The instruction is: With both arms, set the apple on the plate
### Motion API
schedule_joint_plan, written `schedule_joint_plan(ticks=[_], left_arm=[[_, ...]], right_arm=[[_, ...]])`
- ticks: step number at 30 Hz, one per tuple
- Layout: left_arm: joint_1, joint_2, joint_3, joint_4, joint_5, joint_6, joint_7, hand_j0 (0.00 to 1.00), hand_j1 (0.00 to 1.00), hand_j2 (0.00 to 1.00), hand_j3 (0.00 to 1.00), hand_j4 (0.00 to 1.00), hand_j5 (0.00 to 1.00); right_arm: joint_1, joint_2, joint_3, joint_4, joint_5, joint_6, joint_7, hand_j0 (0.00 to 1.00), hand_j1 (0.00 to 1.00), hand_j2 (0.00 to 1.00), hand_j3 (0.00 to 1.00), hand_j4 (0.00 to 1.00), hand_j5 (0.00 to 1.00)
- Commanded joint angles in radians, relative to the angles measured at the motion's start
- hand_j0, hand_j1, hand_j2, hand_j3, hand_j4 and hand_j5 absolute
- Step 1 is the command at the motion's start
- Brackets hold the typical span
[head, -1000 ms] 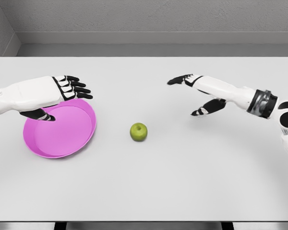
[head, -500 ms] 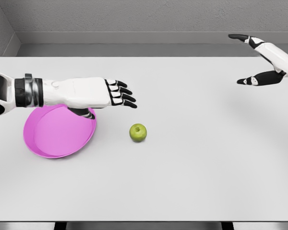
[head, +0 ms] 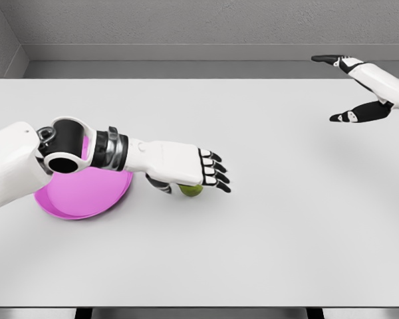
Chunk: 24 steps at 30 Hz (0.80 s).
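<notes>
The left robot hand [head: 186,174] hovers over the apple [head: 191,191] at frame centre, fingers extended, nothing clamped. Next: curl around it, then carry to the pink plate [head: 80,196]. The right robot hand [head: 349,86], upper right, is spread.

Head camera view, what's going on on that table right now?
The robot's left hand is stretched over the green apple, covering most of it, with the fingers extended past it rather than visibly closed around it. The apple sits on the white table, just right of the pink plate, not on it yet. The left forearm crosses above the plate. The right hand is raised at the far right, fingers spread, holding nothing.
</notes>
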Motion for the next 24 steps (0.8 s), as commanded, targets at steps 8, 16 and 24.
schedule_joint_plan(ticks=[8,16,24], left_arm=[[0.000,-0.072,-0.005,0.135,-0.013,0.002,-0.010,1.00,1.00,1.00,1.00,1.00,1.00],[0.000,-0.104,-0.009,0.206,-0.038,0.002,-0.010,0.97,0.97,0.97,0.97,0.97,0.97],[0.000,-0.096,-0.046,0.201,-0.042,0.002,-0.010,0.91,0.91,0.91,0.91,0.91,0.91]], right_arm=[[0.002,-0.006,0.003,-0.002,-0.007,0.003,-0.001,1.00,1.00,1.00,1.00,1.00,1.00],[0.000,-0.006,0.003,-0.002,-0.007,0.003,-0.001,1.00,1.00,1.00,1.00,1.00,1.00],[0.003,-0.006,0.003,-0.003,-0.007,0.003,-0.001,1.00,1.00,1.00,1.00,1.00,1.00]])
